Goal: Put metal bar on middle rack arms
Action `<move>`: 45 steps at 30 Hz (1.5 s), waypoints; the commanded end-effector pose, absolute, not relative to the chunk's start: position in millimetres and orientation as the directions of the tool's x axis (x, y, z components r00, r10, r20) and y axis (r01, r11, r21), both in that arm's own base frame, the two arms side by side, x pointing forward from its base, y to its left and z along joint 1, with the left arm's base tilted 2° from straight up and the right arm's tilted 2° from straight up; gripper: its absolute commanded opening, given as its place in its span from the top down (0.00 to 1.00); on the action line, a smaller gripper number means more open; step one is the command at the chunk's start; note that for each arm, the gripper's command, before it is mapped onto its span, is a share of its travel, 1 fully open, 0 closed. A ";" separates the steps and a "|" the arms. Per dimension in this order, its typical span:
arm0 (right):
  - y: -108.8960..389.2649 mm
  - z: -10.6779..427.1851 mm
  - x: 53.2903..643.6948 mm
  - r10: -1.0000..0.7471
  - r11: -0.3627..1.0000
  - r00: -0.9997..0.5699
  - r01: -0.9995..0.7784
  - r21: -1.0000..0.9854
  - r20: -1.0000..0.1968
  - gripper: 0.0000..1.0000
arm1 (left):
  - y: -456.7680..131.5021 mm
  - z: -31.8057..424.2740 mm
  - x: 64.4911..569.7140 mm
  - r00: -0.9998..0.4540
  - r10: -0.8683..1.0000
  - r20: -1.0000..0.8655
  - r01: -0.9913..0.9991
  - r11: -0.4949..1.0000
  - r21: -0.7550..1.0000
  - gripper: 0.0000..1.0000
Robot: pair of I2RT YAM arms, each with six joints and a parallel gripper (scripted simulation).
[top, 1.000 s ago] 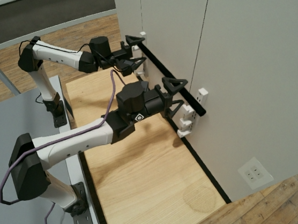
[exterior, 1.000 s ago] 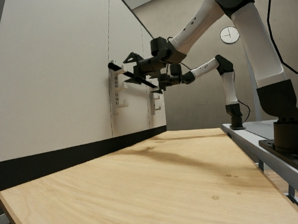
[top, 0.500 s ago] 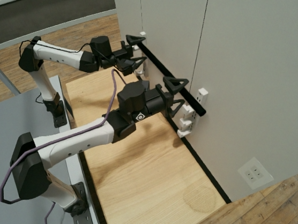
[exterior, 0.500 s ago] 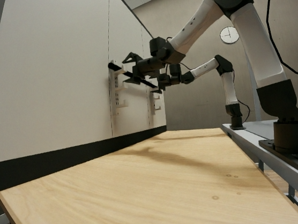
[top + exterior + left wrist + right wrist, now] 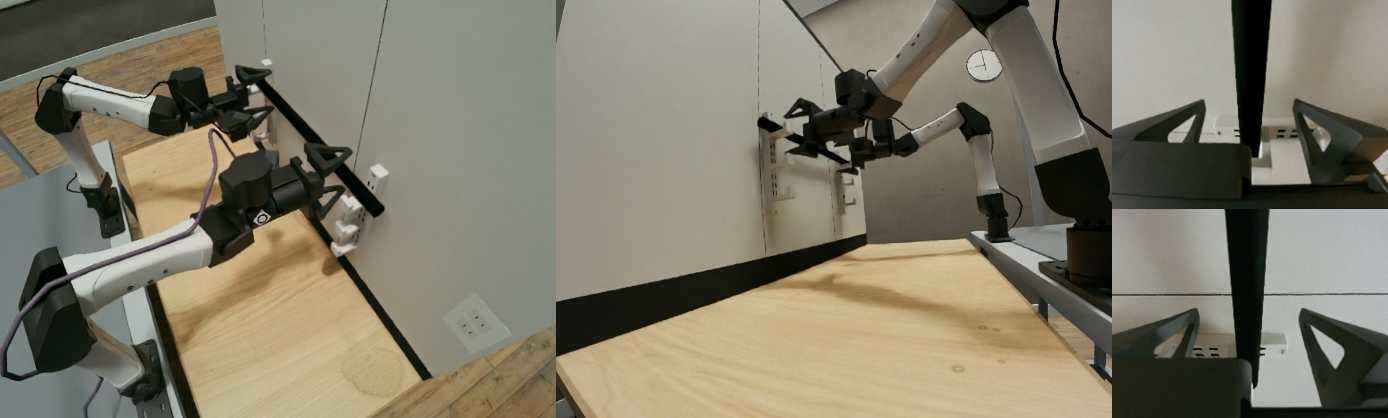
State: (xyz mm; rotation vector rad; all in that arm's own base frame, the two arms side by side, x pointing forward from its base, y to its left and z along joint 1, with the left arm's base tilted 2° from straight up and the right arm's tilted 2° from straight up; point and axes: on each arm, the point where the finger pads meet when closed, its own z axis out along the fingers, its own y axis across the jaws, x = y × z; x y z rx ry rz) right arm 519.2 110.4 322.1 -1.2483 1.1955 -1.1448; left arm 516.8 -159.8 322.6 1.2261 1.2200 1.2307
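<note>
The black metal bar (image 5: 300, 125) (image 5: 768, 124) (image 5: 1252, 47) (image 5: 1247, 256) lies across the top pair of arms on the white wall rack (image 5: 378, 173) (image 5: 768, 190). The rack's middle arms (image 5: 786, 161) sit below it, with nothing on them. My left gripper (image 5: 271, 91) (image 5: 1249, 104) is open near the bar's far end, one finger above the bar and one below. My right gripper (image 5: 347, 170) (image 5: 1249, 313) is open in the same way near the bar's near end. Neither gripper grips the bar. The far rack arms are partly hidden by the left gripper.
The wall (image 5: 465, 125) (image 5: 656, 150) stands close beyond the fingertips. Lower rack arms (image 5: 344, 248) (image 5: 786, 194) stick out below both grippers. The wooden table (image 5: 280, 320) (image 5: 756, 350) lies under the arms. A purple cable (image 5: 130, 252) runs along the right arm.
</note>
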 end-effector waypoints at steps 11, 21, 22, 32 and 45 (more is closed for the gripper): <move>107.2 323.8 525.3 -0.999 0.007 0.051 -0.033 -0.999 -0.008 0.00 | -159.0 333.6 519.9 -0.015 1.000 0.021 -0.006 -0.021 1.000 0.00; 107.2 323.4 525.0 -0.999 0.006 0.051 -0.033 -0.999 -0.008 0.00 | -159.7 333.2 519.1 -0.015 1.000 0.022 -0.004 -0.022 1.000 0.00; 107.2 323.4 525.0 -0.999 0.006 0.051 -0.033 -0.999 -0.008 0.00 | -159.8 333.1 518.9 -0.015 1.000 0.022 -0.004 -0.022 1.000 0.00; 107.1 322.8 524.7 -0.999 0.006 0.051 -0.034 -0.999 -0.008 0.00 | -161.1 332.3 517.3 -0.014 1.000 0.023 -0.002 -0.023 1.000 0.00; 107.1 322.3 524.3 -0.999 0.006 0.051 -0.035 -0.999 -0.007 0.00 | -163.0 331.1 515.0 -0.012 1.000 0.025 0.001 -0.025 1.000 0.00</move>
